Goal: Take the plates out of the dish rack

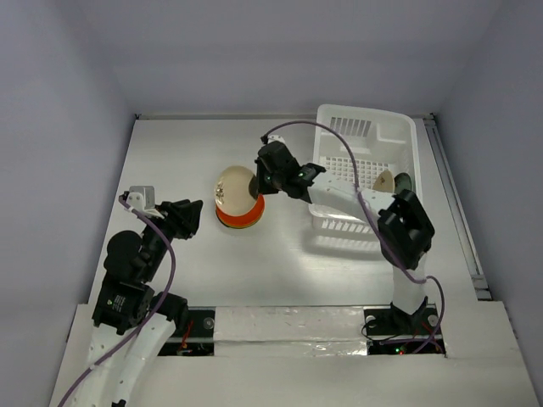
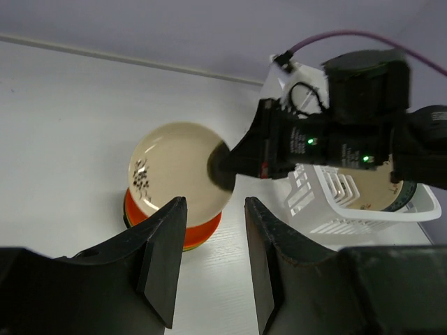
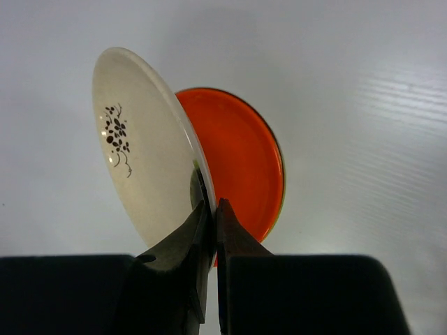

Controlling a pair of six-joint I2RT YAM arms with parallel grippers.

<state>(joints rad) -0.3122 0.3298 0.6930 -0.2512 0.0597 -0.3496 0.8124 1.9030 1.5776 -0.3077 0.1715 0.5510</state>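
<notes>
My right gripper (image 3: 211,206) is shut on the rim of a cream plate (image 3: 140,160) with a small dark floral mark. It holds the plate tilted on edge just above a stack topped by an orange-red plate (image 3: 241,167). From above, the cream plate (image 1: 233,188) leans over that stack (image 1: 240,219) left of the white dish rack (image 1: 365,112). Two plates still stand in the rack, a tan one (image 1: 384,180) and a dark one (image 1: 402,181). My left gripper (image 2: 215,202) is open and empty, low over the table just near-left of the stack (image 2: 202,234).
The right arm (image 1: 339,195) reaches across the rack's near-left corner. Grey walls enclose the table on the left, back and right. A taped strip (image 1: 288,326) runs along the near edge between the arm bases.
</notes>
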